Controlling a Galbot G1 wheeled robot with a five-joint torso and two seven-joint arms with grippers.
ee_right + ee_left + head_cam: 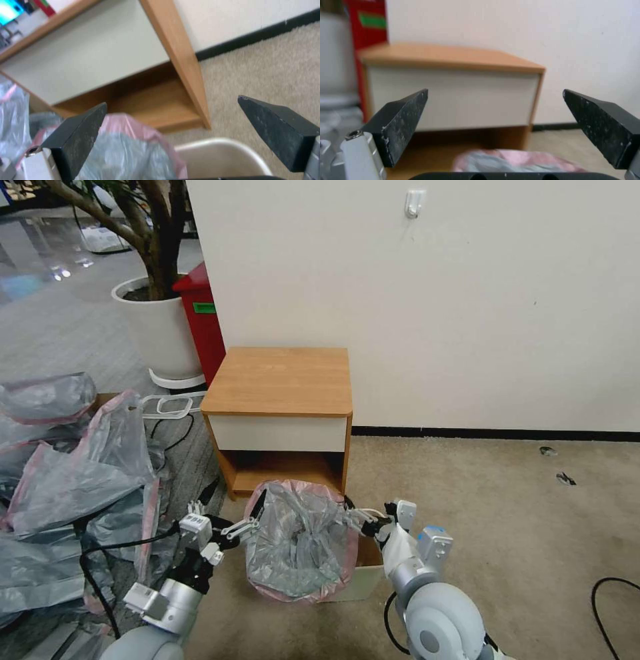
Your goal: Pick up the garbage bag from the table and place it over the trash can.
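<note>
Garbage bag [300, 543], thin crinkly grey plastic, pink-rimmed, looks light and slippery; I'd pinch its rim with left gripper [495, 110] and right gripper [171, 120], both spread, empty.

A heap of crumpled translucent grey plastic bags with pink rims [67, 473] sprawls across the floor on my left. Behind it, a large round white plant pot [160, 330] holds a thick-trunked tree [143, 220], and a red box with a green label [203, 323] stands just beside the pot. A small white plastic hook [415, 203] sits high on the cream wall. A black cable [610, 613] loops over the beige carpet at my right.
</note>
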